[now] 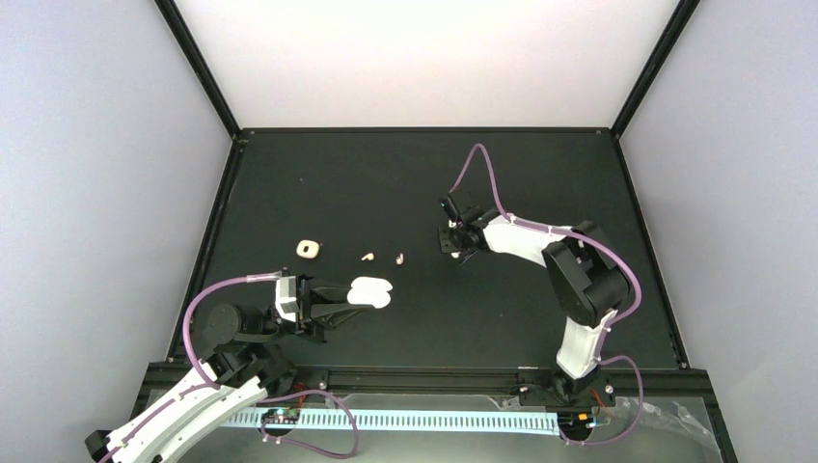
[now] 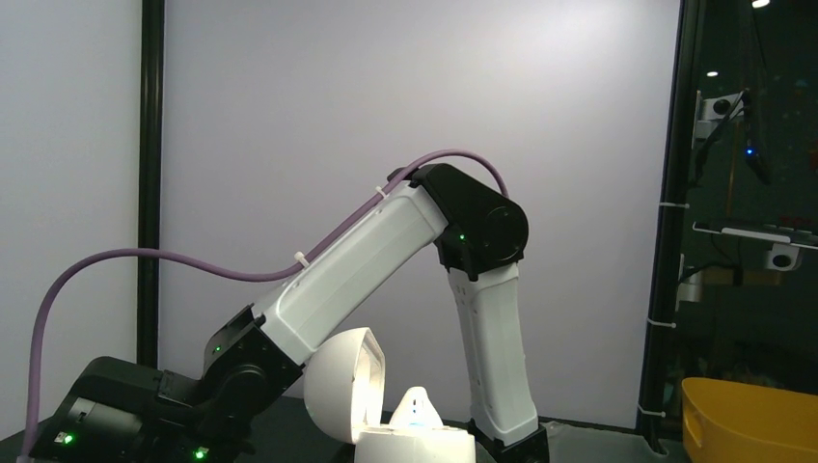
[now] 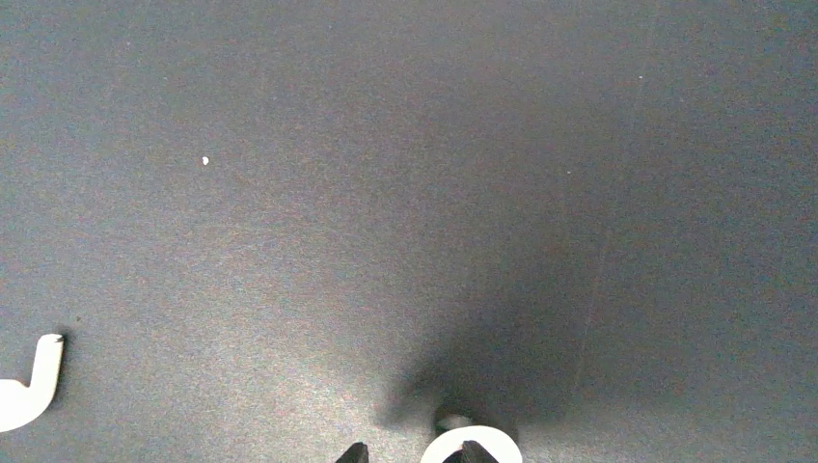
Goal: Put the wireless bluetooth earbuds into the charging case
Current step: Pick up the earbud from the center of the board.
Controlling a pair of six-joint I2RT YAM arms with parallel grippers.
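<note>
The white charging case [image 1: 376,292] lies in my left gripper [image 1: 359,294], which is shut on it at the near left of the mat. In the left wrist view the case's lid [image 2: 338,384] stands open over its base [image 2: 417,446], and one white earbud [image 2: 417,407] sits upright in it. Two small pale earbuds [image 1: 368,257] [image 1: 399,258] lie on the mat between the arms. My right gripper [image 1: 453,243] hangs low over the mat to their right, its fingertips [image 3: 356,453] apart. A white earbud [image 3: 446,447] lies against its right fingertip. Another white earbud [image 3: 29,388] lies at the left edge.
A pale beige squarish object [image 1: 308,250] with a dark hole lies on the black mat [image 1: 405,183] left of the loose earbuds. The right arm [image 2: 492,318] rises behind the case in the left wrist view. A yellow bin [image 2: 748,420] stands outside the enclosure.
</note>
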